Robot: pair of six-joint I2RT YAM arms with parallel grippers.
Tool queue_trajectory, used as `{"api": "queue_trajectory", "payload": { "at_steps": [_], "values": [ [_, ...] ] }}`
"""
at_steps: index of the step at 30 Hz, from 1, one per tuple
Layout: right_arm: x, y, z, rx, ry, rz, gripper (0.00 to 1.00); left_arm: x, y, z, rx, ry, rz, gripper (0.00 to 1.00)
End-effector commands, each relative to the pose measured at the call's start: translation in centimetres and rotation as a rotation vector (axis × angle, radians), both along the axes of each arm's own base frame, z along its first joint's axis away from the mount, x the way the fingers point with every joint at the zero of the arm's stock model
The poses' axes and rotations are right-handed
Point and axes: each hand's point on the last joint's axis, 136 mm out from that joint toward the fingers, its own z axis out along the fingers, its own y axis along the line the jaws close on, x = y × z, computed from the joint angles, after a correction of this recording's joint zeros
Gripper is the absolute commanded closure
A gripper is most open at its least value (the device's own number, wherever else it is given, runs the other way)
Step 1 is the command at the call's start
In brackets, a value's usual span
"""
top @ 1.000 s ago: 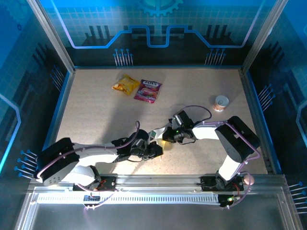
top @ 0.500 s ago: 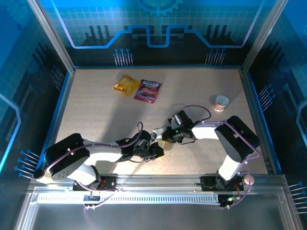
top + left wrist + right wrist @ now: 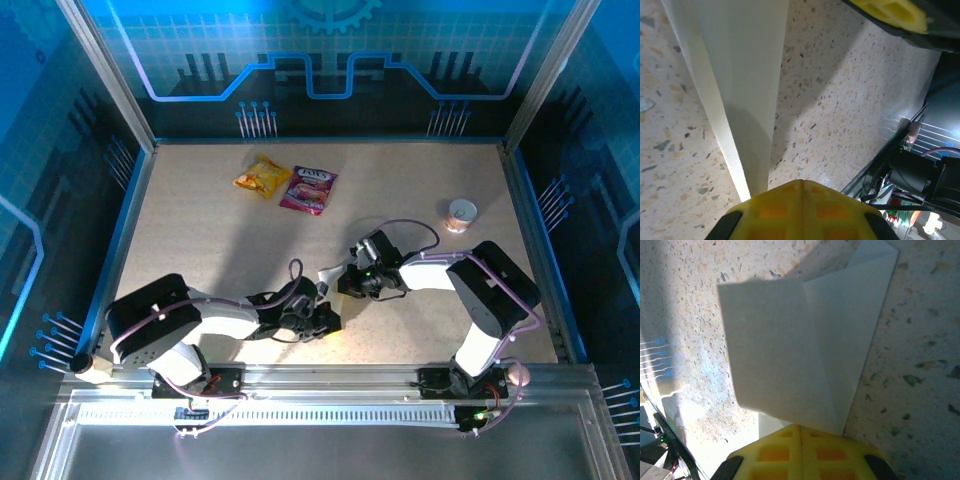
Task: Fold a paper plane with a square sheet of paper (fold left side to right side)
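Remotely, in the top external view I saw the sheet of paper (image 3: 330,273) as a small folded white shape near the middle of the table (image 3: 200,230), between the two tools: the left gripper (image 3: 322,316) lay just at its near side and the right gripper (image 3: 350,283) just at its right. A yellow snack packet (image 3: 262,176) and a pink snack packet (image 3: 309,189) sat side by side at the far side, and a small round cup (image 3: 461,214) stood off to the right. On the left wrist camera the left gripper (image 3: 802,189) had its yellow pads pressed together; the paper (image 3: 735,75) ran as a long white strip down to the left pad's edge, and I could not tell whether it was pinched there. On the right wrist camera the right gripper (image 3: 801,432) was closed too, with the near edge of the creased paper (image 3: 790,350) tucked in at its pads.
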Motion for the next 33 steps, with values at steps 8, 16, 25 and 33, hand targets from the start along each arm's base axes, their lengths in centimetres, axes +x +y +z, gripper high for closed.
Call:
{"api": "queue_trajectory", "payload": {
  "at_steps": [8, 16, 25, 33],
  "values": [
    [-5.9, -5.3, -6.7, -0.301, 0.217, -0.002, 1.00, -0.8, -0.4, -1.2, -0.006, 0.032, -0.012, 0.93],
    [-6.0, -5.3, -6.8, -0.303, 0.220, 0.002, 1.00, -0.7, -0.8, -1.4, -0.004, 0.026, -0.015, 0.94],
    [-5.9, -5.2, -6.6, -0.300, 0.218, 0.004, 1.00, -0.5, -1.2, -2.1, 0.015, 0.024, -0.024, 0.94],
    [-3.5, -3.1, -2.3, -0.182, 0.064, 0.031, 1.00, -1.2, -0.6, -3.2, 0.065, 0.037, -0.031, 0.96]
  ]
}}
